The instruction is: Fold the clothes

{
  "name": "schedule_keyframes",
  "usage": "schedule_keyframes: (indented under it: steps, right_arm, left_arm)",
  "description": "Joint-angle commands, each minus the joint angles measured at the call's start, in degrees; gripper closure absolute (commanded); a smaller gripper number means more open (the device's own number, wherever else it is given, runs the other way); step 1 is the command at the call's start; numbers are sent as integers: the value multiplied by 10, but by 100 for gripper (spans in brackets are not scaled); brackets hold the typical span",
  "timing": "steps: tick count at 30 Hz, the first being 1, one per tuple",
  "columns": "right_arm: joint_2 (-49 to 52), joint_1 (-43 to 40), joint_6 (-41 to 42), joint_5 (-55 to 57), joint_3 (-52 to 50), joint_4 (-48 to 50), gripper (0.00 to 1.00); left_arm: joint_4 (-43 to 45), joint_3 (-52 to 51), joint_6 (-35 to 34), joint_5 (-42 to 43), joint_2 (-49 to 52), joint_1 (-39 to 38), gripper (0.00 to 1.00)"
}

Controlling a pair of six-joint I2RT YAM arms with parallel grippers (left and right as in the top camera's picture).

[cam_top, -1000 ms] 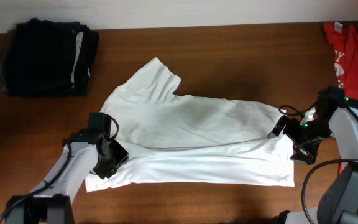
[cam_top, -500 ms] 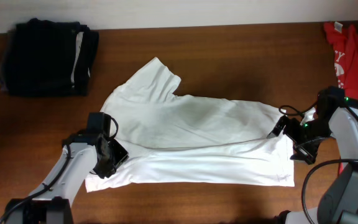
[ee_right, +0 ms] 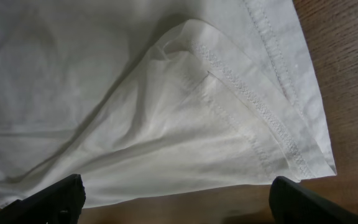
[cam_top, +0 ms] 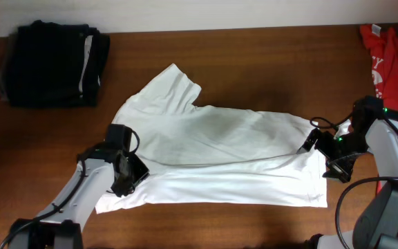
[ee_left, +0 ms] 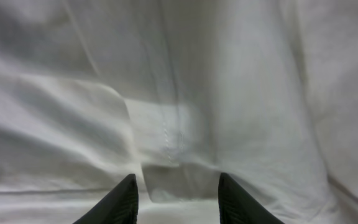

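A white shirt lies spread out in the middle of the brown table. It lies sideways, with one short sleeve poking up toward the back of the table. The long front part of the shirt looks folded over, and a soft line runs across it from left to right. The left arm reaches in from the front, and the left jaws sit low over the left end of the shirt, near its front edge. In the left wrist view the two dark tips are part way open, with a gap between them. Only white, wrinkly cloth shows under and past them, and I cannot tell if they touch it. The right arm comes in from the right side, and the right jaws are at the right end of the shirt. They are open as wide as can be and hold nothing. In the right wrist view the stitched hem and a folded corner of the shirt lie between the two tips, with bare wood just past the edge. A pile of black clothes sits at the back left of the table, well apart from the shirt. A red cloth lies at the back right edge
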Motion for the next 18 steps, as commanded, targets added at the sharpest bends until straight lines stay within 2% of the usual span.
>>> schedule_keyframes:
  steps: [1, 9, 15, 18]
  right_arm:
    - [0, 3, 0, -7, 9, 0, 2]
    - [0, 3, 0, -7, 9, 0, 2]
    - [0, 3, 0, -7, 9, 0, 2]
    - [0, 3, 0, -7, 9, 0, 1]
  left_arm:
    - [1, 9, -14, -11, -9, -6, 58]
    - [-6, 9, -15, -35, -9, -5, 59]
    - [-3, 8, -45, -33, -9, -6, 59]
    - [-3, 6, -45, -31, -9, -6, 70]
